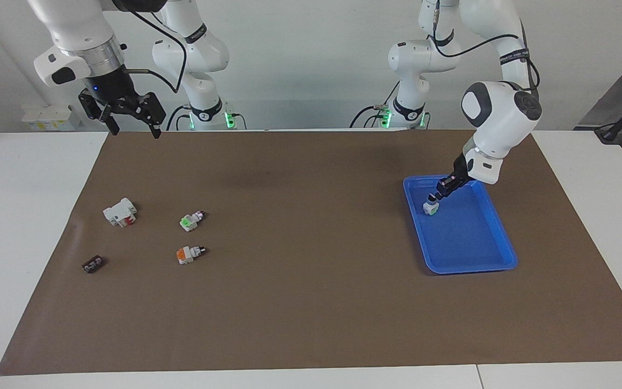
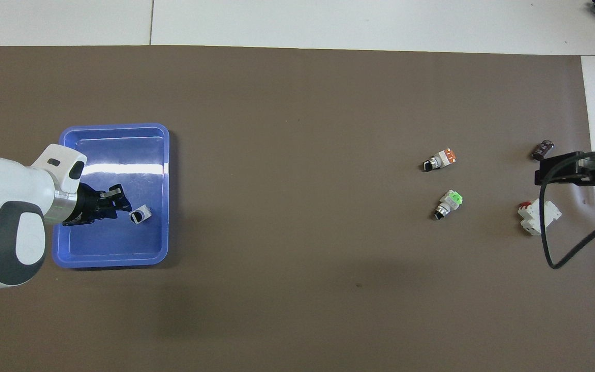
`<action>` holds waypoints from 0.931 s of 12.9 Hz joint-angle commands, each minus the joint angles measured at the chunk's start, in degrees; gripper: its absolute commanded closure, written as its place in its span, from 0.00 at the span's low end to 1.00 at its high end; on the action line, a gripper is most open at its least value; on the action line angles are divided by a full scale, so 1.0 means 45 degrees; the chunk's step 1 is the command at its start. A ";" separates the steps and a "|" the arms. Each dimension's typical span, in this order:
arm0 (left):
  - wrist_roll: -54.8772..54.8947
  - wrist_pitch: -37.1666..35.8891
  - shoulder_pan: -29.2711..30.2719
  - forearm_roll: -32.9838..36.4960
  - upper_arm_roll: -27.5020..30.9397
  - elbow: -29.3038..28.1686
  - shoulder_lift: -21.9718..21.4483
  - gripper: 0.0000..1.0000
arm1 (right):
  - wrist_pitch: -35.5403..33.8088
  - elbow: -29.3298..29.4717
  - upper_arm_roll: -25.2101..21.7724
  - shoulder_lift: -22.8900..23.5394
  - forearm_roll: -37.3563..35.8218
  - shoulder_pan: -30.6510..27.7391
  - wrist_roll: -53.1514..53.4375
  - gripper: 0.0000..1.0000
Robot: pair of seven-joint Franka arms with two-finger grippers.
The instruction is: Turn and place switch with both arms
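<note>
while the left gripper (image 1: pixel 436 199) sits in the blue tray (image 1: pixel 497 254) at a small white part (image 1: pixel 430 207) — grip unclear — the orange switch (image 1: pixel 189 254) lies untouched; right gripper (image 1: pixel 132 127) waits open.

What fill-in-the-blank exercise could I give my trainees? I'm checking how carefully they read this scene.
1. The left pincer is down inside the ____ tray.
2. The small white part at the left pincer's tip sits in the ____.
3. The switch with the orange end lies on the brown mat, farther from the robots than the switch with the ____ end.
4. The right pincer hangs in the air with its fingers ____.

Missing words: blue; tray; green; open
</note>
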 commanded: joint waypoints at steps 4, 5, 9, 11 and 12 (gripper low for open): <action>0.2397 -0.0483 -0.0287 0.0730 0.0145 0.1367 -0.0608 0.01 | -0.0104 0.0014 -0.0866 -0.0147 -0.0331 0.0989 -0.0322 0.00; 0.3255 -0.0561 -0.0287 0.0730 0.0145 0.1603 -0.0881 0.01 | -0.0064 0.0014 -0.0866 -0.0147 -0.0311 0.0989 -0.0342 0.00; 0.5097 -0.3503 -0.0267 0.0769 0.0184 0.4682 -0.0631 0.00 | -0.0142 -0.0006 -0.0962 -0.0147 -0.0214 0.0970 -0.0343 0.00; 0.5139 -0.4658 -0.0267 0.1272 0.0185 0.6323 -0.0299 0.00 | -0.0181 -0.0026 -0.1002 -0.0166 -0.0194 0.0989 -0.0323 0.00; 0.5197 -0.5359 -0.0286 0.1915 0.0165 0.7144 -0.0104 0.00 | -0.0162 -0.0026 -0.1002 -0.0166 -0.0136 0.0989 -0.0323 0.00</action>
